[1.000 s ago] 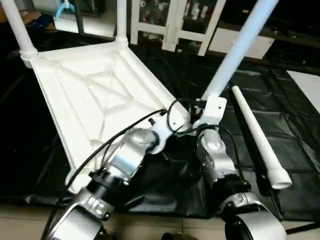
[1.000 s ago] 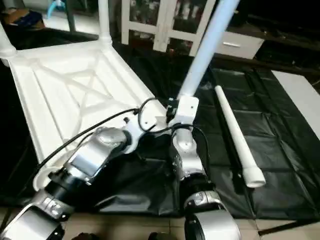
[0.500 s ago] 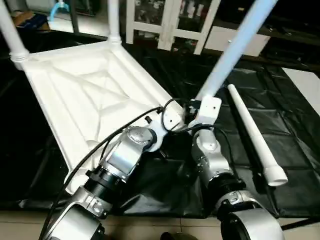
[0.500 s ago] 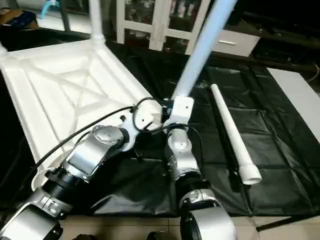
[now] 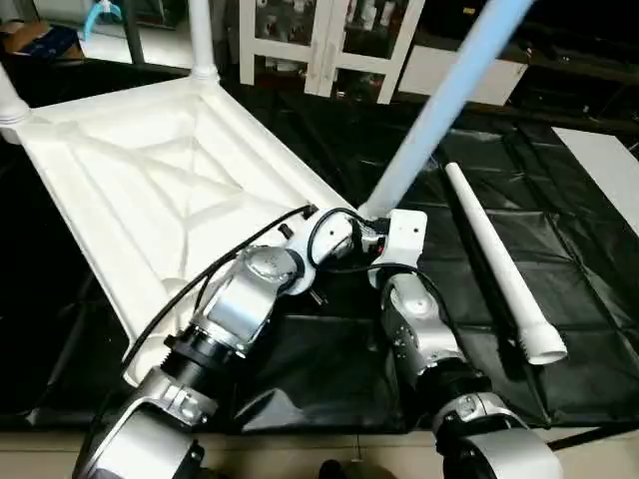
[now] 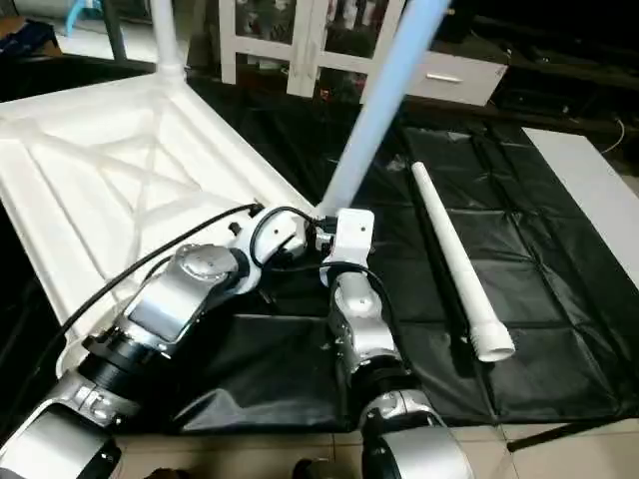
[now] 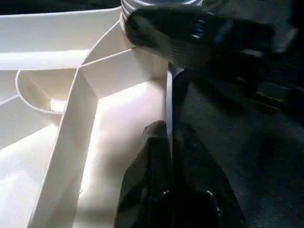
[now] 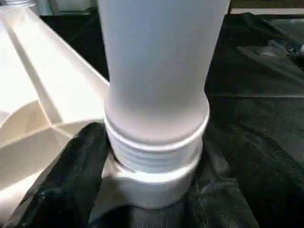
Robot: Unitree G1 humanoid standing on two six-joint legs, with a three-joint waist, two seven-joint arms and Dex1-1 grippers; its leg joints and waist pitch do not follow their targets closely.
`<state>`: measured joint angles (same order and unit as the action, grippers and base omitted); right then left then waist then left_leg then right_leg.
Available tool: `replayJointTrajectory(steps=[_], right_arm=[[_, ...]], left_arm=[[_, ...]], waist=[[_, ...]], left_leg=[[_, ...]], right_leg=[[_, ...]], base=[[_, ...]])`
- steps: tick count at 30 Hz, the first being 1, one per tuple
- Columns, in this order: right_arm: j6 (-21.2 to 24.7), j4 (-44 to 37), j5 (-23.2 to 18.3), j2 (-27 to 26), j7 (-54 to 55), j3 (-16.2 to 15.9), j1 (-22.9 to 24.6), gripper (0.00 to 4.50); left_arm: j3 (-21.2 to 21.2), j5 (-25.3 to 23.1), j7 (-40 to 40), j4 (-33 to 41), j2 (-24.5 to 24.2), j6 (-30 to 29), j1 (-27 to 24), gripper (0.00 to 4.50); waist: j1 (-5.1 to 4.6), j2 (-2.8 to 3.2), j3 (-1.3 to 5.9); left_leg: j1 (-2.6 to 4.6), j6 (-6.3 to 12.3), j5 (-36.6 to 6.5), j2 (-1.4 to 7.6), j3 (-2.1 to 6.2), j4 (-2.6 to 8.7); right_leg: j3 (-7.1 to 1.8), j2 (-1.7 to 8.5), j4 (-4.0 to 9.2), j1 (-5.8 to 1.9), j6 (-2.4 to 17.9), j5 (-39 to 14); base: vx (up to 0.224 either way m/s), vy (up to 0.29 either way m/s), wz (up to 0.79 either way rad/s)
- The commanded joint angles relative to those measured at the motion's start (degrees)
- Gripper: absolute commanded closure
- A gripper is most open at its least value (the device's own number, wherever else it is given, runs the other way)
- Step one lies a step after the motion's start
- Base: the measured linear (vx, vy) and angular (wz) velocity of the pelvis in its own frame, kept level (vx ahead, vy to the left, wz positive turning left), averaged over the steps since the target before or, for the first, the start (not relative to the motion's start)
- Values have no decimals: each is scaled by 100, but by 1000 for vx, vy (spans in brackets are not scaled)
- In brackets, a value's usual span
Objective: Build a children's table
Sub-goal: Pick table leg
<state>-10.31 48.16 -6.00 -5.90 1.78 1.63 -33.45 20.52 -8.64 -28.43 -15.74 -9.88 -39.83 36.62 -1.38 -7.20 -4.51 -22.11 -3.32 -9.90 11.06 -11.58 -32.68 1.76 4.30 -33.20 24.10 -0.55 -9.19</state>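
only my right wrist view shows my right gripper (image 8: 152,190) clamped around the ribbed leg (image 8: 156,95) at the tabletop (image 5: 150,190) corner; my left gripper (image 7: 171,156) pinches its rim.

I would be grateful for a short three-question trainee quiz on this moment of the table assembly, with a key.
1. True or false: one loose leg lies on the black cover.
2. How many legs stand in the far corners of the tabletop?
3. The right gripper holds a leg at: A its threaded end, B its middle, C its far tip?

Key: 1 true; 2 two; 3 A.
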Motion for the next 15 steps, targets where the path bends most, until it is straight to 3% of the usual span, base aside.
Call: replayJointTrajectory(steps=[1,8,11,15], right_arm=[[108,-105,109,153,-116,-48,161,47],[396,-1131,-167,310,-1058,-228,678,47],[648,-1786,-316,515,-1458,-338,1052,47],[772,-2326,-418,695,-1559,-300,1335,47]], left_arm=[[-216,-134,226,-94,-116,33,51,450],[-108,-63,30,-134,-213,113,38,450],[-50,-35,-108,-114,-274,136,-4,450],[-14,-27,-163,-103,-298,176,-48,450]], waist=[[40,121,395],[47,113,399],[79,146,403],[76,139,411]], left_leg=[[128,250,-706,203,66,329],[134,375,-662,205,69,312],[157,368,-683,220,71,305],[156,342,-722,219,72,302]], right_leg=[[-187,270,195,-260,1175,-156],[-187,252,184,-285,1241,-8],[-190,264,194,-279,1266,-37],[-192,264,191,-282,1295,-94]], base=[[0,0,0],[0,0,0],[0,0,0],[0,0,0]])
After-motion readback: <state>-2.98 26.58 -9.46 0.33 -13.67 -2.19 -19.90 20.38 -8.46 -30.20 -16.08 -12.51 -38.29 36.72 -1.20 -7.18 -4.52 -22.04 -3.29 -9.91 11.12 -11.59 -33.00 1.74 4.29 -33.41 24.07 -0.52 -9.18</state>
